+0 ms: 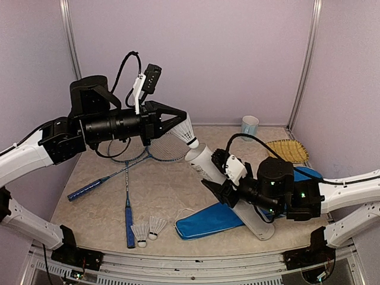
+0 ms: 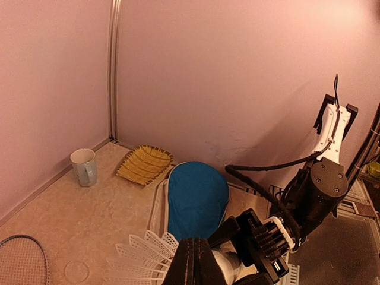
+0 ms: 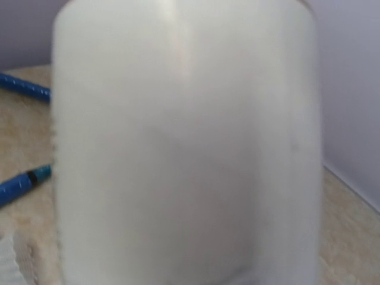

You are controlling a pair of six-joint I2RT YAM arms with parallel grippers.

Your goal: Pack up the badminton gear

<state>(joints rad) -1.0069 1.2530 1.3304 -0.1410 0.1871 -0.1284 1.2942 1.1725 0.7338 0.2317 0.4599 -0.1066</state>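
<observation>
Aloft, shuttlecock (image 1: 187, 132) at tube (image 1: 205, 163) rim, rackets (image 1: 127, 178) below

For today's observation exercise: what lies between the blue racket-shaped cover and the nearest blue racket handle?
Two white feather shuttlecocks, side by side; the top external view shows them.

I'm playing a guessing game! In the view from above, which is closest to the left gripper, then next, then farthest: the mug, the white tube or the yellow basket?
1. The white tube, its upper end just below and right of the left gripper.
2. The mug, farther right by the back wall.
3. The basket, farthest right, near the corner.
</observation>
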